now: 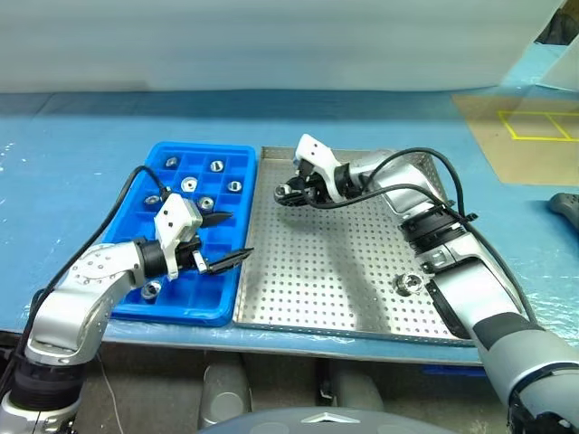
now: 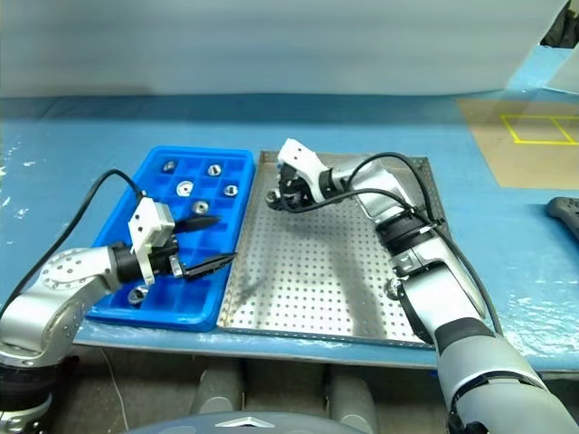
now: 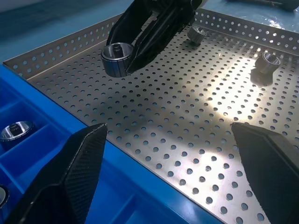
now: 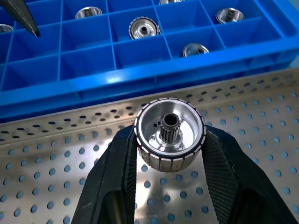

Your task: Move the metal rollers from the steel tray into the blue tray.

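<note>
My right gripper is shut on a metal roller, a shiny ribbed cylinder with a centre hole. It holds the roller just above the far left corner of the steel tray, close to the blue tray. My left gripper stands open with nothing between its fingers, over the blue tray's near right part. One loose roller lies on the steel tray beside my right forearm. Several rollers, one of them, sit in the blue tray's compartments.
Both trays lie side by side on a blue-covered table, near its front edge. A brown board with a yellow taped square lies at the far right. A black object sits at the right edge.
</note>
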### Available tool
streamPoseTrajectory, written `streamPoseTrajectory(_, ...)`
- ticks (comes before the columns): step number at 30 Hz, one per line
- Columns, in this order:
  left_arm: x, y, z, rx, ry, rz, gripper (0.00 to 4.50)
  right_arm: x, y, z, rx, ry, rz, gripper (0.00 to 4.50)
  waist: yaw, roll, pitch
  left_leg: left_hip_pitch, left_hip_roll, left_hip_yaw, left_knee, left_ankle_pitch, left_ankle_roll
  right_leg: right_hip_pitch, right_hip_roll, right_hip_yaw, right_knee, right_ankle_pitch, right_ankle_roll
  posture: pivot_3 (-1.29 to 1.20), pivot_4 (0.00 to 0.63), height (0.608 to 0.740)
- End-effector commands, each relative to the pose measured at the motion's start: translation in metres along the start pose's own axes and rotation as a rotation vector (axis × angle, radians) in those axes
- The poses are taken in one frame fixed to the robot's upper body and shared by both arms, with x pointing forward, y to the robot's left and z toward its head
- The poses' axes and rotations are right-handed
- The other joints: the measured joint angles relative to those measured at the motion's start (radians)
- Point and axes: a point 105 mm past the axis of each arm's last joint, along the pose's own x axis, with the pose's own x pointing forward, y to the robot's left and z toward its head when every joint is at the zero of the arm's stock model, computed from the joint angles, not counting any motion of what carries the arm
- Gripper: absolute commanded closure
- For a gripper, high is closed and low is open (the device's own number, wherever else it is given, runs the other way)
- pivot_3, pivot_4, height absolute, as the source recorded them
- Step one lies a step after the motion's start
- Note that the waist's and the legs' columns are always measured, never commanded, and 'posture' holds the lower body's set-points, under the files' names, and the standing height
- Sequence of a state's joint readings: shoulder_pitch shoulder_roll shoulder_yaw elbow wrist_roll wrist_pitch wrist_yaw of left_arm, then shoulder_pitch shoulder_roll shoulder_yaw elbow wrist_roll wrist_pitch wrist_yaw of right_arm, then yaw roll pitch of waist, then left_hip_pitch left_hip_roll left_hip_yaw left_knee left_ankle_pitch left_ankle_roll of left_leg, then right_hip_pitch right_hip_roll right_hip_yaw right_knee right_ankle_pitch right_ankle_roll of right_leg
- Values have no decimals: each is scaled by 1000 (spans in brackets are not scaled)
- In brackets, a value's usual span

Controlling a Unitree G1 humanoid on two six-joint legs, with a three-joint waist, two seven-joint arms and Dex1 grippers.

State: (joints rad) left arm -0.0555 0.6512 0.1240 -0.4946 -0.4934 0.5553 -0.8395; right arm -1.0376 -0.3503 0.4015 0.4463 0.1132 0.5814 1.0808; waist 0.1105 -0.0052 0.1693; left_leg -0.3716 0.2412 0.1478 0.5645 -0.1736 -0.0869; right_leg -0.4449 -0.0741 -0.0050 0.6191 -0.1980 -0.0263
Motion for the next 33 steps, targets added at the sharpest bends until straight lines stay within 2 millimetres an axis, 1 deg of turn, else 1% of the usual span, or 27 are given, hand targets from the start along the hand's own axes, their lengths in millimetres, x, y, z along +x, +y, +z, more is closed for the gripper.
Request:
streamPoseTrajectory(1,-11,-1,15,45,-42,54,0,2,3,26,-96,-46,35,2921,8,0,0,0,0,0,0,0,0,0,0,0,0,0,0,327,150,740)
streamPoseTrajectory(5,-21,-2,12,39,-38,96,0,7,11,42,-135,-86,76,2921,23,0,0,-4,1,-1,0,0,0,-3,0,-1,0,0,0,367,150,740)
streamPoseTrajectory(8,-28,-3,13,40,-44,134,0,12,20,55,-173,-113,115,2921,29,0,0,-10,1,-1,2,0,0,-10,0,-1,2,0,0,395,150,740)
streamPoseTrajectory(11,-34,-5,12,27,-53,162,0,19,27,61,-202,-123,142,2921,42,0,0,-12,1,-1,2,0,0,-13,0,-2,3,0,-1,417,150,740)
streamPoseTrajectory(13,-38,-6,7,28,-32,179,0,24,32,64,-212,-129,166,2921,45,0,0,-12,1,-1,2,0,0,-13,0,-2,3,-1,-1,444,150,740)
streamPoseTrajectory(17,-47,-11,5,30,-37,216,0,34,43,67,-230,-134,214,2921,52,0,0,-12,2,-2,2,-1,2,-13,0,-2,3,-1,-1,496,150,740)
streamPoseTrajectory(22,-62,-26,-3,18,-13,253,0,49,60,63,-277,-116,279,2921,68,0,0,-12,2,-2,1,-2,3,-13,1,-3,3,-1,-1,537,150,740)
streamPoseTrajectory(25,-70,-34,-2,11,-15,279,0,55,70,63,-296,-120,321,2921,88,0,0,-13,3,-2,0,-2,3,-14,1,-3,3,-1,-1,553,150,740)
streamPoseTrajectory(30,-82,-42,-5,2,5,336,0,62,85,62,-315,-126,381,2921,123,0,0,-12,3,-2,0,-2,3,-13,1,-2,2,-1,-1,614,150,740)
streamPoseTrajectory(33,-91,-47,-9,-9,29,370,0,66,93,60,-319,-123,410,2921,140,0,0,-12,3,-2,0,-2,3,-13,1,-2,2,-1,-1,630,150,740)
